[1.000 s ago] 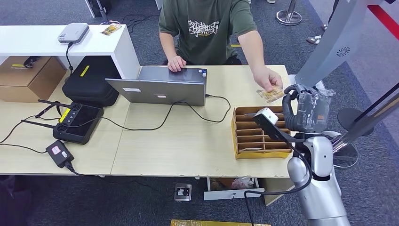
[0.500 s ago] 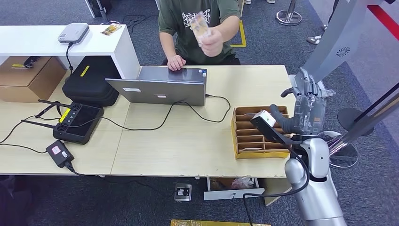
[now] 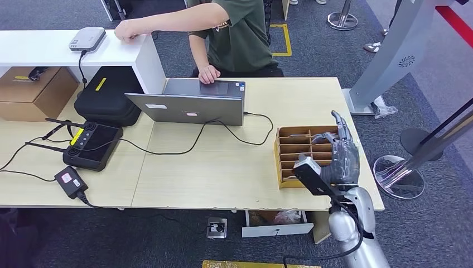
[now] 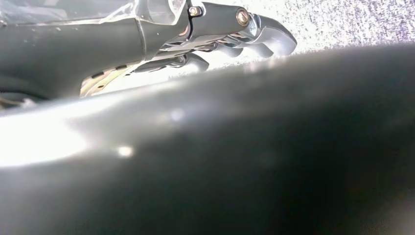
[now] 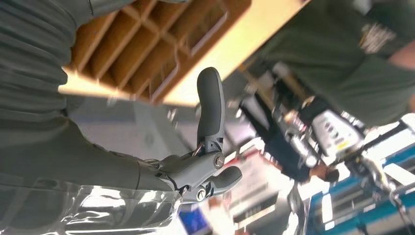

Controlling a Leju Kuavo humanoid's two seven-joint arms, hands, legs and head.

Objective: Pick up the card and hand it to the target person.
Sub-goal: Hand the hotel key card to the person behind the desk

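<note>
Light wooden table (image 3: 223, 167): landmark for all positions. Person in a dark green T-shirt (image 3: 234, 39) sits at its far edge, one hand on the open grey laptop (image 3: 192, 103), the other arm reaching out to the white shelf unit (image 3: 72, 50) off the table's far left corner. That hand (image 3: 127, 29) rests on the shelf top; whether it has the card in it cannot be told, and the card itself cannot be made out.

Brown cardboard divider tray (image 3: 304, 156), with rows of slots, sits at the table's right end. Right hand (image 3: 340, 153) hovers over the tray's right side, fingers (image 5: 210, 103) extended and spread, holding nothing. Black handheld controller (image 3: 92, 145) with antennas lies on the table's left part.

Left hand (image 4: 235, 29): nothing seen in its fingers; how far apart they are cannot be told.
</note>
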